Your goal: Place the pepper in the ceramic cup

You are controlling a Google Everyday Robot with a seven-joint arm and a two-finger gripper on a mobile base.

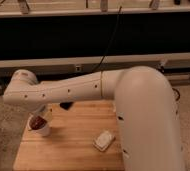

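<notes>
The ceramic cup (41,129) is small and white and stands near the far left corner of the wooden table (73,150). The dark red pepper (36,122) sits in its mouth, sticking up above the rim. My gripper (43,113) hangs under the white arm's wrist, right above the cup and pepper. It is mostly hidden by the arm. I cannot tell whether it touches the pepper.
A small white flat object (104,141) lies on the table right of centre. A small dark object (66,105) sits at the table's far edge under the arm. The big white arm (143,115) covers the table's right side. Speckled floor surrounds the table.
</notes>
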